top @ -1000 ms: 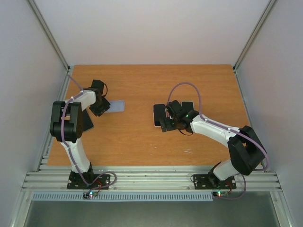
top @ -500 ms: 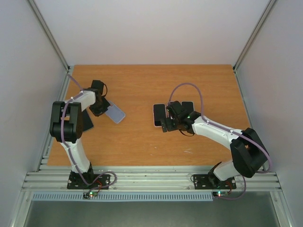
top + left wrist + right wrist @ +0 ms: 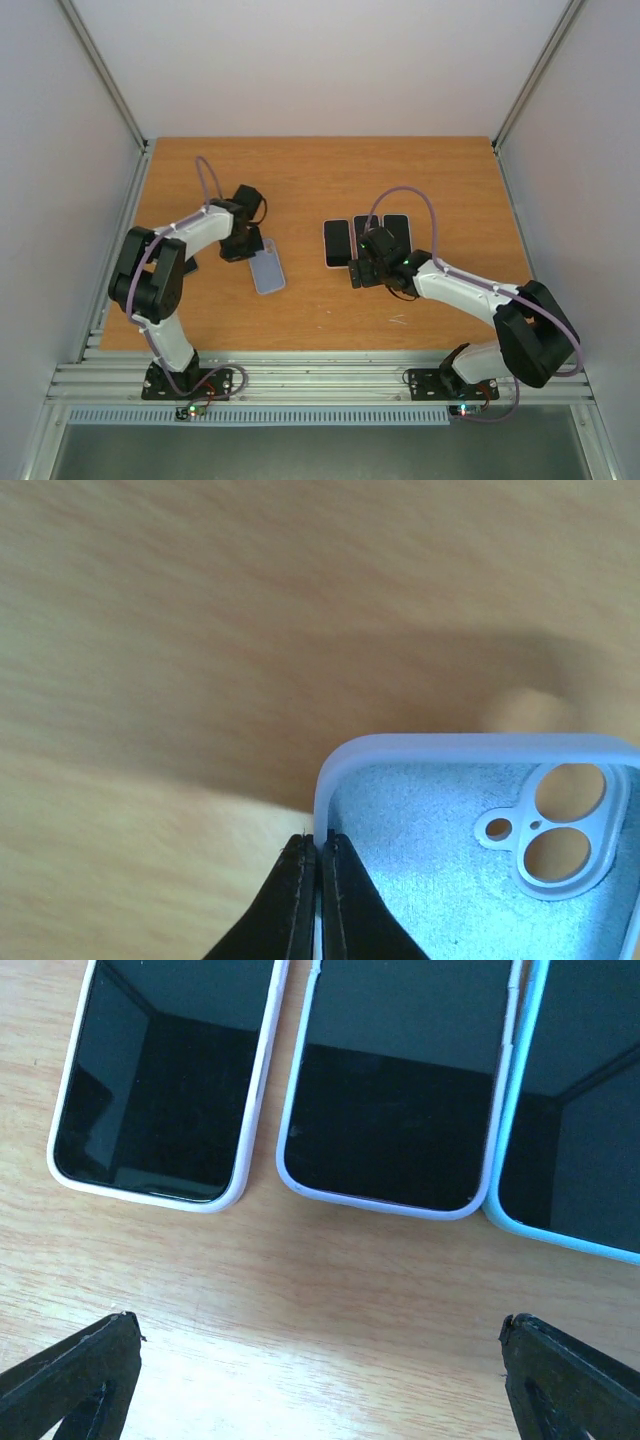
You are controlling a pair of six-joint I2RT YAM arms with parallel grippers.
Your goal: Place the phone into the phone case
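Here left claw (image 3: 318,842) pinches phone case (image 3: 430,865) rim; phones (image 3: 395,1080) beyond spread right claw (image 3: 320,1332).

Top view: high behind near edge, down on whole bench (image 3: 300,170). Wrist views close, downward; left shares phone case (image 3: 267,271) with top.

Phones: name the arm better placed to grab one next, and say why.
Right. The right gripper, open, hovers just short of the three phones; the left gripper is shut on the phone case rim.
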